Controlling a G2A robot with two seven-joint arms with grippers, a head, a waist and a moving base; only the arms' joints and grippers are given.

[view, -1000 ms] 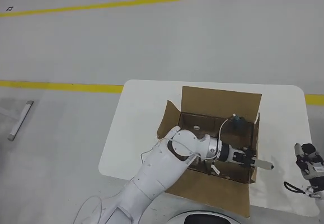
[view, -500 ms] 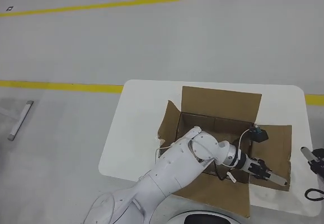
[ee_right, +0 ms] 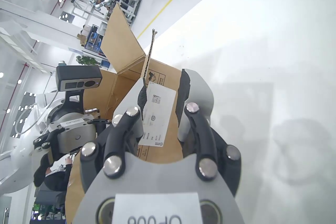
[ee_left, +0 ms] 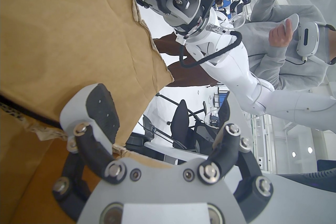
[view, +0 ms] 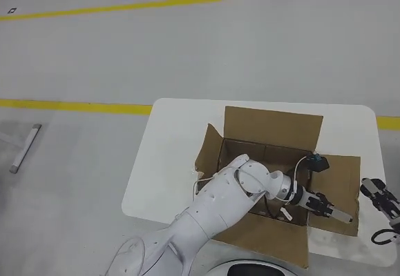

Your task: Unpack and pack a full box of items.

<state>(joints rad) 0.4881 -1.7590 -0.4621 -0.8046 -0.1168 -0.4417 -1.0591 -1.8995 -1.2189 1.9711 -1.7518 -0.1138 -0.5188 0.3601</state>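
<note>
White tabletop (view: 168, 162) takes the centre and right of my top view, and toward its middle stands the brown cardboard box (view: 265, 143), open, with its flaps folded outward: a small left flap (view: 208, 148), the back flap (view: 274, 124) on the far side, the near flap (view: 269, 238) on my side and the right flap (view: 341, 181) spread over the table. My left arm (view: 241, 190) comes in from the near-left corner and lies across the box's mouth. It covers most of the dark interior, so I cannot tell what is inside. Its black wrist camera (view: 318, 163) sits above the box's right wall. Past that wall the left gripper (view: 341, 217) is over the right flap, close to the flap's near edge. From the left wrist view I see its fingers spread wide with nothing held. One dark pad (ee_left: 101, 109) is just beside the ragged edge of the cardboard, and I cannot tell whether it touches. Farther right, near the table's right edge and just off the right flap's outer edge, is the right gripper (view: 374, 188). Its fingers stand moderately parted and hold nothing. It faces the box, and in the right wrist view the white label (ee_right: 157, 114) on the box's outer wall shows through the gap between them.
</note>
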